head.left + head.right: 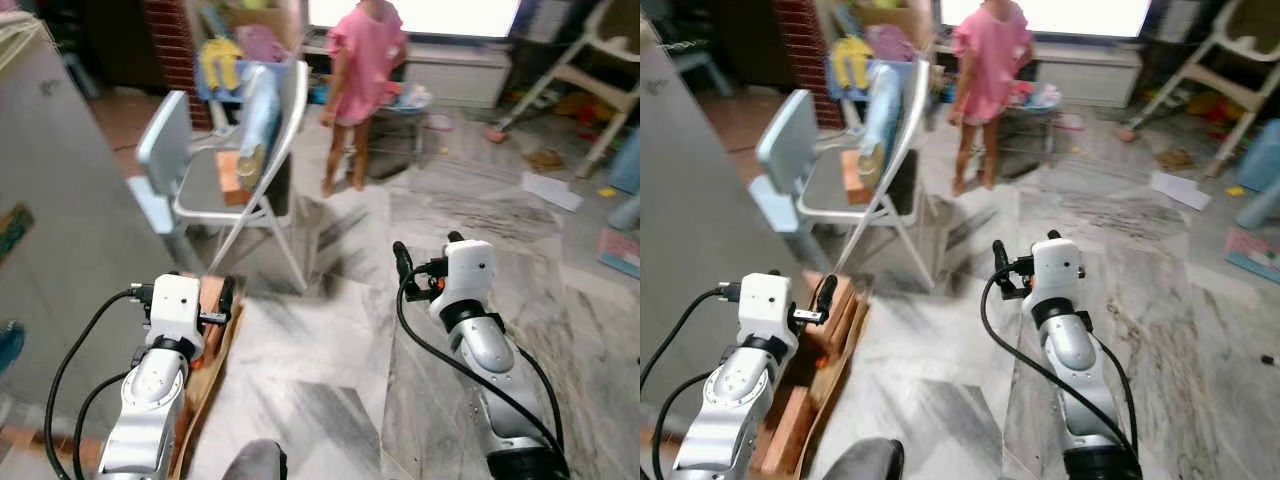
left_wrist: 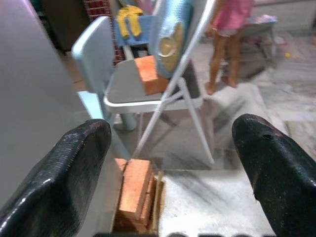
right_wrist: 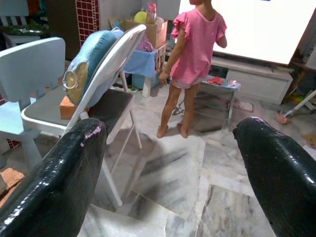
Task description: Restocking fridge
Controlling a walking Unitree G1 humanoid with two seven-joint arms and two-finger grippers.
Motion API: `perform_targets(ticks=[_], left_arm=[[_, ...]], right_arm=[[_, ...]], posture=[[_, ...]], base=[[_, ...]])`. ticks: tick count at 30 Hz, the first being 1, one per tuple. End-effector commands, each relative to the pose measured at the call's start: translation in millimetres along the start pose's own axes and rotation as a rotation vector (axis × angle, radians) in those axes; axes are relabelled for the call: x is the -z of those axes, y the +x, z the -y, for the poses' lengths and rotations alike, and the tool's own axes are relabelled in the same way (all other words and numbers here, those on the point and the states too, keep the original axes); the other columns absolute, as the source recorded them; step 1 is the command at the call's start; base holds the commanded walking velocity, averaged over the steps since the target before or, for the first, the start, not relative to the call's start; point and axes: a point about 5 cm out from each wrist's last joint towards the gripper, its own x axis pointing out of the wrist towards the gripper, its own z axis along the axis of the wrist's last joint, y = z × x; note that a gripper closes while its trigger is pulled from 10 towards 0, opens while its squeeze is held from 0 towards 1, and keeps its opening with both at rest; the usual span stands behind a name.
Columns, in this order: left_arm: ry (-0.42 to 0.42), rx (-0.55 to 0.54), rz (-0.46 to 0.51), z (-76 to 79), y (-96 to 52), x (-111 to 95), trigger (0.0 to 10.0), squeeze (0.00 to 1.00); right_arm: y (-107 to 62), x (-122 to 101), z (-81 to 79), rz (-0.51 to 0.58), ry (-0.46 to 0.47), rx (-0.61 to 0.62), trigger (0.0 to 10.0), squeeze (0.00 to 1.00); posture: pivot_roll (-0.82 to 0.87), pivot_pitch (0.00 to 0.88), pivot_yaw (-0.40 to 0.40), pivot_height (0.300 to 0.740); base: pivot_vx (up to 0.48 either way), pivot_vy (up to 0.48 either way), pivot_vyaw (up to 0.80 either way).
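Note:
A tall grey appliance wall rises on my left. Ahead of it a white folding chair carries an orange block and a light blue bag that leans on its backrest. My left gripper is held low beside the grey wall, open and holding nothing, and looks toward the chair. Open and holding nothing as well, my right gripper hovers over the marble floor right of the chair.
A person in a pink dress stands behind the chair near a small table. A pale blue plastic chair sits left of the folding chair. Orange bricks on wood lie on the floor under my left gripper. Toys and papers litter the far right.

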Motion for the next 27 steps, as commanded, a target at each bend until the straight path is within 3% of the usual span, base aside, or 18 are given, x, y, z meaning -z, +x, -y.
perform_targets(ticks=[1, 11, 27], left_arm=[[-0.001, -0.024, -0.001, -5.5, 0.6, -0.6, 10.0, 0.0], [-0.014, -0.015, -0.006, -1.5, -1.2, 0.1, 10.0, 0.0], [0.001, -0.008, 0.003, -3.1, 3.5, -3.5, 10.0, 0.0]], right_arm=[[2.5, -0.3, -1.4, 0.001, 0.019, 0.003, 10.0, 0.0], [5.1, -0.4, -0.2, -0.001, 0.01, 0.01, 10.0, 0.0], [9.8, -1.1, 0.4, 0.001, 0.007, 0.028, 10.0, 0.0]], posture=[[0.13, 0.0, -0.044, 0.74], [0.13, 0.0, -0.05, 0.74], [0.14, 0.0, -0.049, 0.74]], base=[[0.0, 0.0, 0.0], [-0.024, 0.0, 0.0], [-0.22, 0.283, 0.0]])
